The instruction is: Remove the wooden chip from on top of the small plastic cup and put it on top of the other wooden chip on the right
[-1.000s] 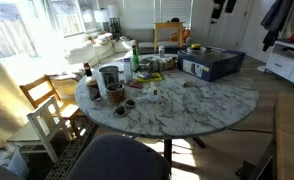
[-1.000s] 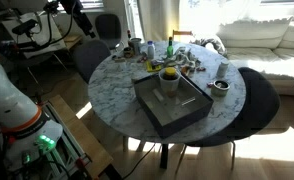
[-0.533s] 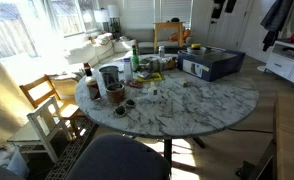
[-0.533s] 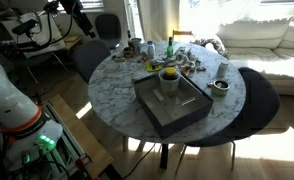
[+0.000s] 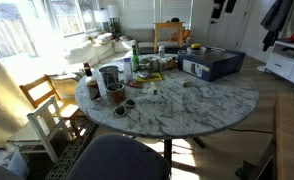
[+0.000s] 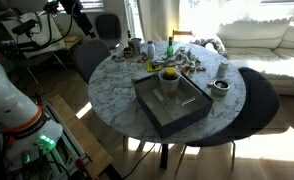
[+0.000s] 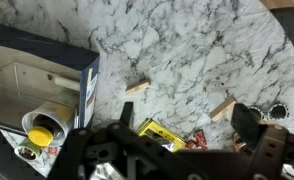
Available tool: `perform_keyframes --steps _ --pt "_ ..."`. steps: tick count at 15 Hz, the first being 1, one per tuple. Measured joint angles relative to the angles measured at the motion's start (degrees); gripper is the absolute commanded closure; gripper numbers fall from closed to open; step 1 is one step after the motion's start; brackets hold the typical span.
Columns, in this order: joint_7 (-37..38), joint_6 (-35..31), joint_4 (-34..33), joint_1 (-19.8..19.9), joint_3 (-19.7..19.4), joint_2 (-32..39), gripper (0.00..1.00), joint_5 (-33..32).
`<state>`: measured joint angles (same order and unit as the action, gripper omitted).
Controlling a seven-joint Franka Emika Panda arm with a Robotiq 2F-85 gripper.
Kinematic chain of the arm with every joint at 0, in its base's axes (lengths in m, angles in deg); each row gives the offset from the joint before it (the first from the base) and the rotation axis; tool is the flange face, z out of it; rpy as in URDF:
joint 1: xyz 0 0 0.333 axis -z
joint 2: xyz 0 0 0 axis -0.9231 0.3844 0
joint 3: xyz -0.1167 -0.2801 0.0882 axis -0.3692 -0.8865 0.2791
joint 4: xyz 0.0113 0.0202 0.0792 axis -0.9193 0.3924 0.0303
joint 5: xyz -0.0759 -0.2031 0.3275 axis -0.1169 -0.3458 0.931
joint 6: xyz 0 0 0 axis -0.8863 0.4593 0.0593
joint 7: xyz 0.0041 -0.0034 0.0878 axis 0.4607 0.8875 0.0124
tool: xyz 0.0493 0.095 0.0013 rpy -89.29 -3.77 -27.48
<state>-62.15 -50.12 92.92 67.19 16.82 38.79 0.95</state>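
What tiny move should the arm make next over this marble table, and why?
Probably lower a little and centre over the chip to be lifted. In the wrist view the gripper looks open and empty, well above the marble table. Two wooden chips lie apart below, one chip and the other chip; I cannot tell whether either sits on a cup.

In the wrist view our gripper (image 7: 177,152) comes in from the bottom edge, dark and partly blurred. Its two fingers (image 7: 262,140) stand wide apart, one toward each side of the picture. We hang high over the table (image 7: 187,50), looking down on it and touching nothing.
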Motion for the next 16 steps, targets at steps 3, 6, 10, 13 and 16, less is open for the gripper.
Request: perform_keyframes --steps 3,6,10,13,16 --pt "0.0 0.0 0.0 0.0 0.0 0.0 0.0 0.0" --pt "0.0 0.0 0.0 -0.1 0.0 0.0 0.0 0.0" --pt "1.3 -3.3 -0.7 0.0 -0.2 3.0 0.0 0.3" --pt "6.3 -9.7 -2.4 0.8 -0.3 10.0 0.0 0.7" --pt "13.2 -14.7 -5.2 1.6 -0.3 18.5 0.0 0.8"
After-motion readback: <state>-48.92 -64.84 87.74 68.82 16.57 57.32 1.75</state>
